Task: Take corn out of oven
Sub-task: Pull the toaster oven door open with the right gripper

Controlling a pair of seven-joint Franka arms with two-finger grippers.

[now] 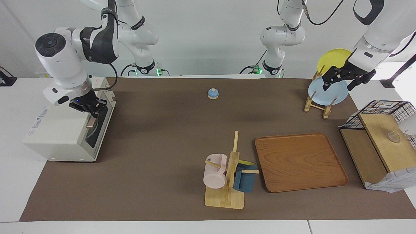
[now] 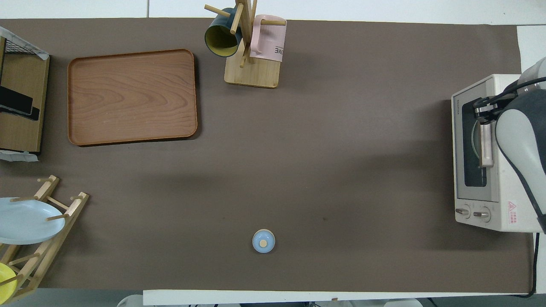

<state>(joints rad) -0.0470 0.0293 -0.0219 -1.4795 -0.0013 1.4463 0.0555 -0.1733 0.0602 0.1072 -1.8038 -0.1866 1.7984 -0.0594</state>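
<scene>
Right gripper [image 1: 92, 112] is shut, it seems, at the end of the bronze handle [image 1: 91, 123] of the toaster oven [image 1: 61, 130], set to pull the closed door open. Corn not visible, presumably inside. Left gripper [image 1: 338, 83] waits, fingers wide, high by the basket.

Oven front open to approach; clutter sits toward the left arm's end.
Bare counter [image 1: 156, 143] runs in front of the oven [image 1: 70, 130], whose door is closed, right gripper [image 1: 92, 112] shut at the end of its handle [image 1: 92, 122]. Small bell [image 1: 213, 93] alone mid-counter near the robots. Mug rack [image 1: 227, 175], tray [image 1: 299, 161], plate rack [image 1: 320, 97] and basket [image 1: 380, 112] crowd the left arm's end, left gripper [image 1: 338, 83] high by the basket.
</scene>
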